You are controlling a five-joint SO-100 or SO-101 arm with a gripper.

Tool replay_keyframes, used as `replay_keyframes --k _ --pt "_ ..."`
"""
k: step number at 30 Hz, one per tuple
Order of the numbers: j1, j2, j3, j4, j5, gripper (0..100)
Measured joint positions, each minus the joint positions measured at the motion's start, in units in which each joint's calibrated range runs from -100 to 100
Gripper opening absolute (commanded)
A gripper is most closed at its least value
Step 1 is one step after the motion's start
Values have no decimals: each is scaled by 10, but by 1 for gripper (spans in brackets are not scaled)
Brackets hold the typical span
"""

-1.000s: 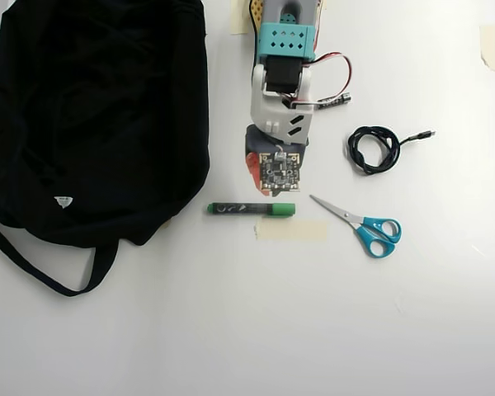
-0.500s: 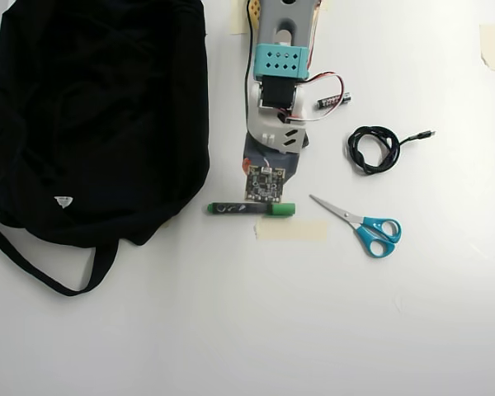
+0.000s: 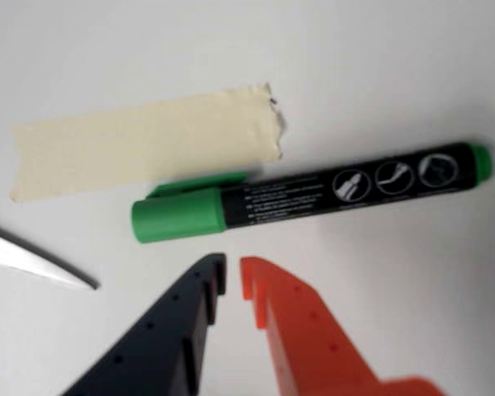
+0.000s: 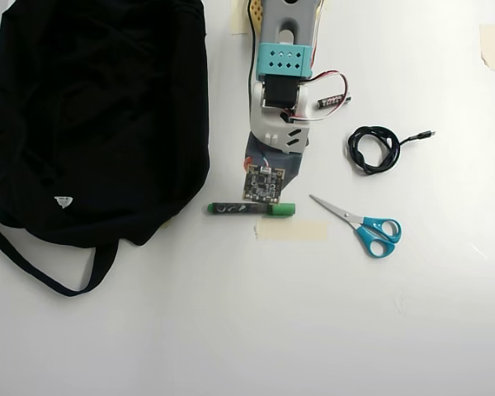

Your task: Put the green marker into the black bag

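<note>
The marker (image 3: 305, 198) lay flat on the counter (image 4: 231, 330), beside a tape strip (image 3: 144, 144) and close to the bag (image 4: 91, 115). The fingers (image 3: 231, 276) were held nearly closed and empty just short of its barrel, probably lined up for a pinch.

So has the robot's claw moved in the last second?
Yes. In the overhead view the gripper has slid left along the green marker, away from the scissors.

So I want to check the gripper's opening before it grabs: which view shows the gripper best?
The wrist view: the gripper fills the foreground, fingers nearly together, just short of the green marker. In the overhead view the arm's own body and circuit board hide the fingers.
</note>
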Motion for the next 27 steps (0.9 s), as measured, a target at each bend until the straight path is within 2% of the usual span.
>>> replay_keyframes --k 9,27 --pt "-4 0 0 0 11 2" --pt "1 0 12 0 185 2"
